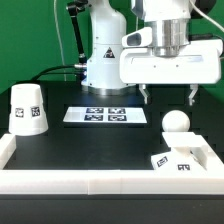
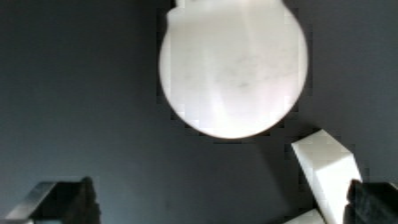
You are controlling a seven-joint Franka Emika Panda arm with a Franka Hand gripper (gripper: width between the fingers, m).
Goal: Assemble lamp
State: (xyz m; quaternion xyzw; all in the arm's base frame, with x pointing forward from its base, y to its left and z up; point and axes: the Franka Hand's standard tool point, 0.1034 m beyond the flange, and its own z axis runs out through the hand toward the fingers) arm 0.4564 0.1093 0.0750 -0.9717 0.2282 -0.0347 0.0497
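The white ball bulb [image 1: 176,123] lies on the black table at the exterior view's right. The low square base [image 1: 183,158] with tags sits just in front of it, against the white frame. The tapered shade [image 1: 27,108] stands at the exterior view's left. My gripper [image 1: 169,95] hangs open and empty above and just in front of the bulb, with its fingertips [image 1: 146,96] above the table. In the wrist view the bulb [image 2: 230,70] shows large beyond the dark fingertips [image 2: 54,200], and a corner of the base [image 2: 326,160] shows beside one finger.
The marker board [image 1: 104,115] lies flat in the middle of the table. A white frame wall [image 1: 100,182] runs along the front and both sides. The arm's white pedestal [image 1: 105,60] stands at the back.
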